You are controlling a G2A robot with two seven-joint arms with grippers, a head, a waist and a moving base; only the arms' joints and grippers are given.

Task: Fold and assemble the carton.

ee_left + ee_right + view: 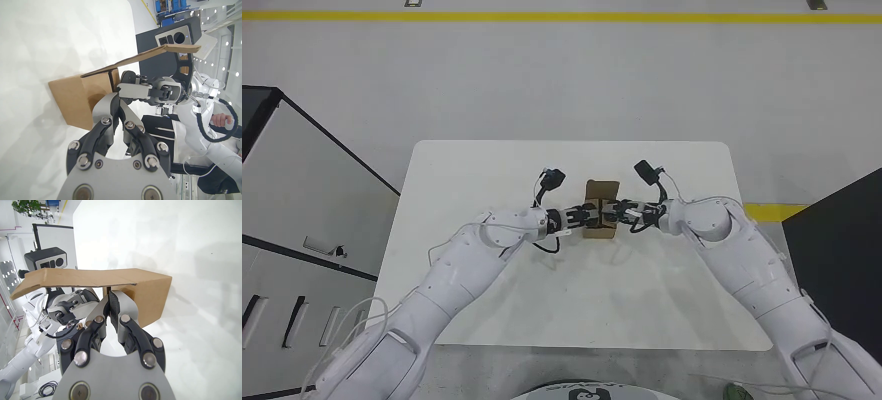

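As two end effectors (117, 102) (109, 300) pinch it, one carton (599, 190), one table (472, 200)

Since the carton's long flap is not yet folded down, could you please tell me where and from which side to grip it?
Grip the flap near its bent free end, coming edge-on from that end, away from the carton body. It juts out thin and unsupported, so a finger should fit on each face.

No text, number or sign can be read. The carton (151, 298) shows plain brown cardboard on every visible face. A short line of small print runs along the white wrist of the far arm, too small to make out.
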